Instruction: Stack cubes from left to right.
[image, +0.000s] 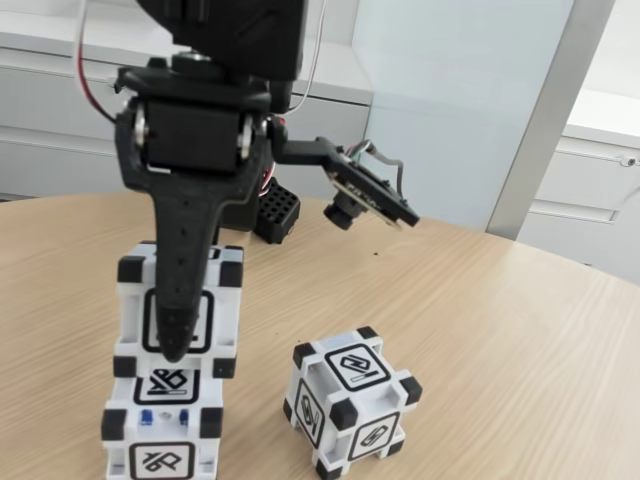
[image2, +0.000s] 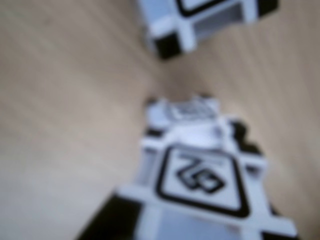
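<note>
The robot's hand (image: 178, 345) grips the upper cube (image: 180, 308) atop the lower cube (image: 163, 432); the third cube (image: 351, 401) waits rightward on the bench (image: 520, 350) in the fixed view.

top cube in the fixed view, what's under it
Another cube sits under the top cube, the two stacked on the table. The gripper finger covers part of the top cube's front.

two white cubes (image: 180, 345) stacked, third cube (image: 352, 402) beside
</note>
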